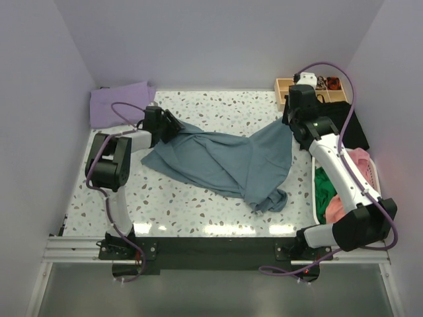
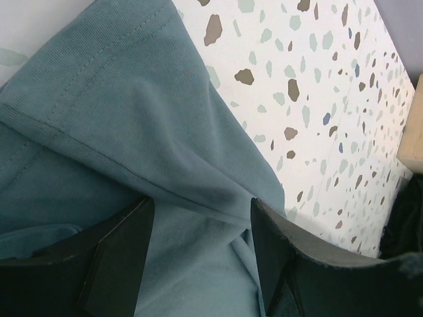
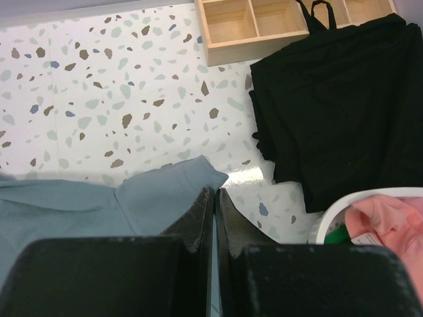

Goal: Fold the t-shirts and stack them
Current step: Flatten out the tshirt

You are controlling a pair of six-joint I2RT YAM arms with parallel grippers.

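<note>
Pincer L (image 2: 201, 206) open wide astride slate-blue t-shirt (image 1: 218, 158); pincer R (image 3: 215, 195) shut, pinching its corner

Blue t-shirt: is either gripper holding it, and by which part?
The right gripper is shut on a corner of the blue t-shirt. The left gripper stands open over its cloth, gripping nothing.

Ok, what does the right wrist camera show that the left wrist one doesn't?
Only the right wrist: the right gripper, shut on the blue t-shirt, and a white basket holding pink cloth. Only the left wrist: the left gripper, open over a fold. Both: the blue t-shirt, the speckled table, the wooden tray and black cloth, mere slivers on the left.
</note>
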